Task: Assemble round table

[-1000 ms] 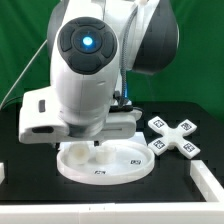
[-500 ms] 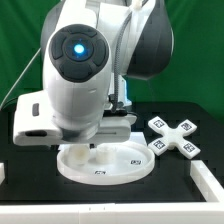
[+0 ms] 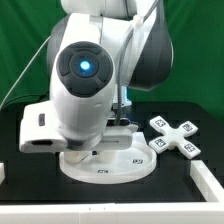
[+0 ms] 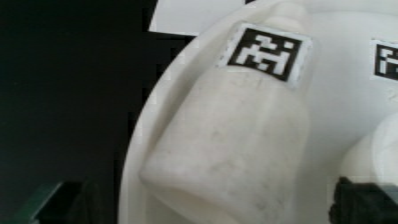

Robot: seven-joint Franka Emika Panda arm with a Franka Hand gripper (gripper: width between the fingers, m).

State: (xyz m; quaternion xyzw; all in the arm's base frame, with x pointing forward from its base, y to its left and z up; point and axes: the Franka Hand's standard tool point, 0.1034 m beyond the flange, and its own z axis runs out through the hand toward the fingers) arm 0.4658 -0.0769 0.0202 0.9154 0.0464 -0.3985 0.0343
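Observation:
The round white disc lies flat on the black table, partly hidden under my arm. The cross-shaped foot lies to the exterior view's right of it, tags up. The gripper is low over the disc, and its fingers are hidden by the arm in the exterior view. In the wrist view the white leg, with a square tag near its far end, fills the space between the jaws. My gripper is open and straddles the leg. Both dark fingertips stand slightly off it.
White raised pieces sit at the table's front corners. A green backdrop stands behind the table. A second tag shows beside the leg in the wrist view, and a flat white surface lies beyond it.
The arm has come down lower over the disc. The disc and the foot have not moved.

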